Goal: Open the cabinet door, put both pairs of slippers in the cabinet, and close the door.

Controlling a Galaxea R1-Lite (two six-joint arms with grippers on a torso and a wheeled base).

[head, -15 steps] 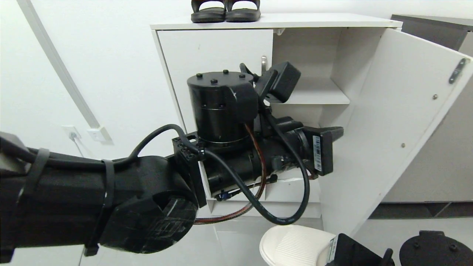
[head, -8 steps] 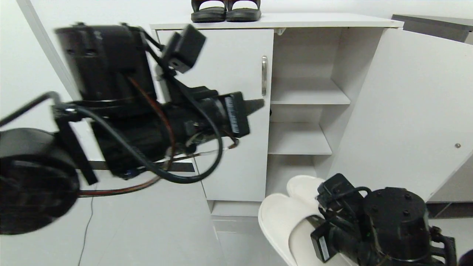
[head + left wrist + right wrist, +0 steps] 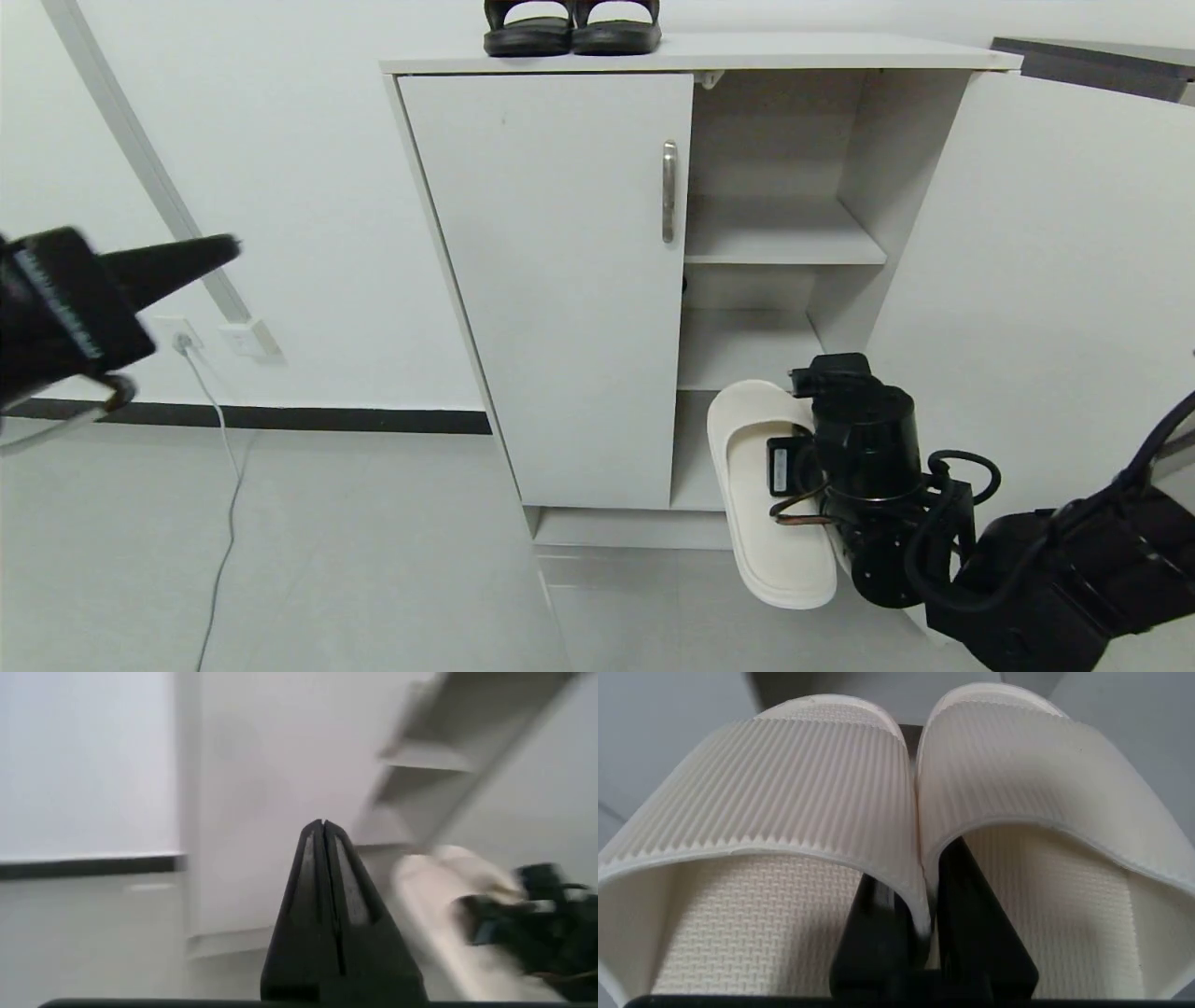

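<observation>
The white cabinet has its left door shut and its right door swung wide, baring three shelves. A black pair of slippers rests on the cabinet top. My right gripper is shut on the white slippers, pinching the two inner sides together. In the head view the white slippers hang toes-up in front of the lowest compartment, with the right gripper beside them. My left gripper is shut and empty, far left of the cabinet; its left wrist view shows the fingers pressed together.
A metal handle runs down the shut left door. A wall socket with a cable trailing to the floor sits left of the cabinet. A dark grey unit stands behind the open door. Bare floor lies in front.
My left arm has swung from in front of the cabinet out to the far left. My right arm has moved with the white slippers across to the lower opening. The right door stands wider.
</observation>
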